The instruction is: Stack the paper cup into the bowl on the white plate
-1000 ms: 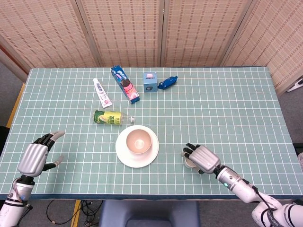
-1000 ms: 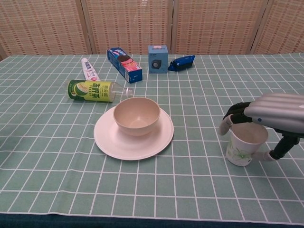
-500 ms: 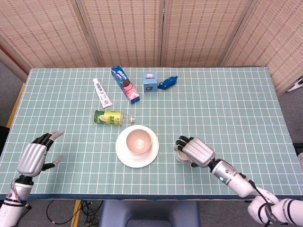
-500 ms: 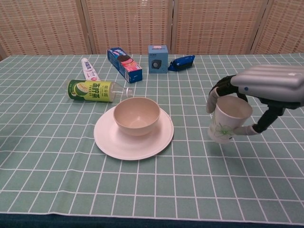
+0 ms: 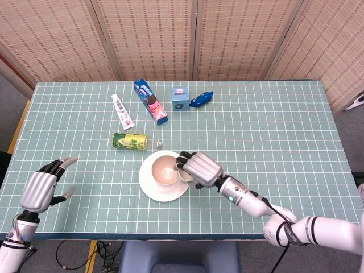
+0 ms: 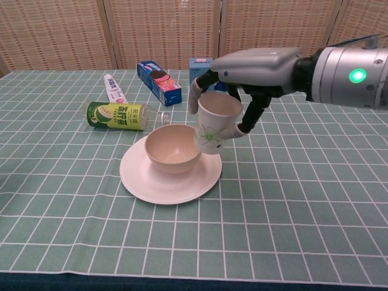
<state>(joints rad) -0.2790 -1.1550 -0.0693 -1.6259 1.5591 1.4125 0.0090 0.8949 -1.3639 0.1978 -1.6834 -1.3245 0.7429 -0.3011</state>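
Gripping paper cup (image 6: 215, 123), right robot hand (image 6: 251, 68) beside bowl (image 6: 171, 147).

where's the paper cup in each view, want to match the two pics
Head view: paper cup is low centre, mostly hidden under the right robot hand, at the bowl's right edge.
Chest view: paper cup is centre, tilted and lifted, right of the bowl.
Shared landmark: the white plate under the bowl.

Green bottle (image 5: 133, 141) lying; toothpaste tube (image 5: 123, 111), cookie box (image 5: 151, 101), blue cube (image 5: 181, 98) behind.
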